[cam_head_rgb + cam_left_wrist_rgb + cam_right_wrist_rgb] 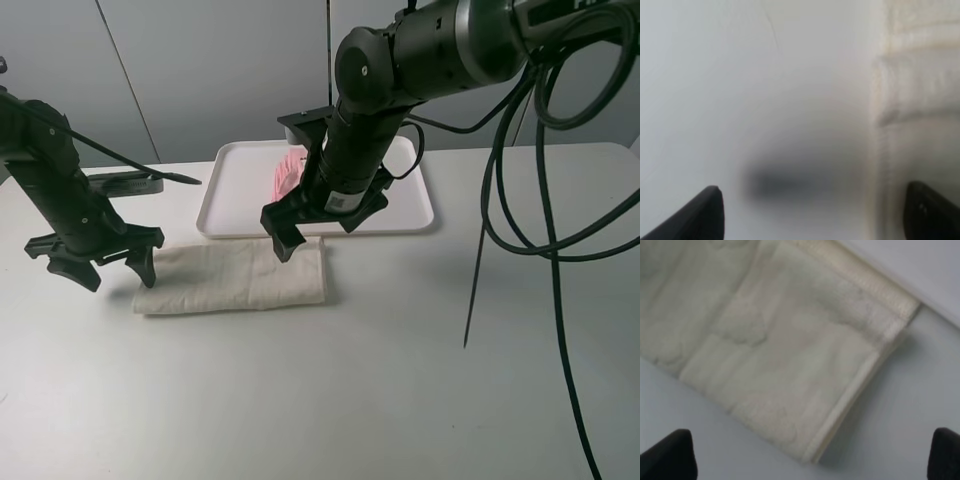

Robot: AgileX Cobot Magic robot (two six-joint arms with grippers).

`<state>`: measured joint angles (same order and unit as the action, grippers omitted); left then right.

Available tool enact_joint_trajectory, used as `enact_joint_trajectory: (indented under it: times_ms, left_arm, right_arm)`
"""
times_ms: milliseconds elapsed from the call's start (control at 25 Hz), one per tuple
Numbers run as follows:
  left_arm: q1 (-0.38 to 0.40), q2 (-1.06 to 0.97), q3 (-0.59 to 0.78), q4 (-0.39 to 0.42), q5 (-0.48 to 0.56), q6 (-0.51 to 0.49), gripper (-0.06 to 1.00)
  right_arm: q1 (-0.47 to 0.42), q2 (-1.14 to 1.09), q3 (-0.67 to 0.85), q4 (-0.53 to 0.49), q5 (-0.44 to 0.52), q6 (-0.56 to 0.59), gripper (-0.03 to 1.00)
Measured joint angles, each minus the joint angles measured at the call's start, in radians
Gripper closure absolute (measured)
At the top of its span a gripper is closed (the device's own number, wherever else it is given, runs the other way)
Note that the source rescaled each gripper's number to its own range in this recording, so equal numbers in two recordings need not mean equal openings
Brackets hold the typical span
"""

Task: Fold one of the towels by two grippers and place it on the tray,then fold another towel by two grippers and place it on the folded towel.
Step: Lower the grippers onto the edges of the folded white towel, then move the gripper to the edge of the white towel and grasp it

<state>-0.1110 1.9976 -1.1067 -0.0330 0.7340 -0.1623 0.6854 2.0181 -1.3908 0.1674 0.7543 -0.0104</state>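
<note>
Claws: left claw (100,262) and right claw (325,222) are both spread wide, and neither pinches anything.
Left claw place: at the 9 o'clock end of the cream towel (235,278). In the left wrist view one fingertip (932,212) hangs over the towel's hem and the other over bare surface (740,75). Whether it touches the cloth cannot be told.
Right claw place: above the cream towel's 2 o'clock corner, pointing down. One finger is over the cloth and the other appears over the tray's near rim. The right wrist view shows the layered corner lying below, between the fingers.
Cream towel: folded into a long flat rectangle running 9 to 3 o'clock. It lies on the surface at about 10 o'clock from its middle.
Tray (230,195): at 12 o'clock on the surface, with its near rim just beside the cream towel's far edge.
Pink towel (287,170): inside the tray, toward 10 o'clock of its centre, mostly hidden behind the right arm.
</note>
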Motion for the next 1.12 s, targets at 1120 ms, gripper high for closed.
enact_joint_trajectory:
  times_ms: [1120]
  left_arm:
    - [0.000,0.058,-0.015,0.002,-0.006,-0.012,0.02]
  right_arm:
    - [-0.061,0.224,-0.193,0.089,0.113,0.114,-0.03]
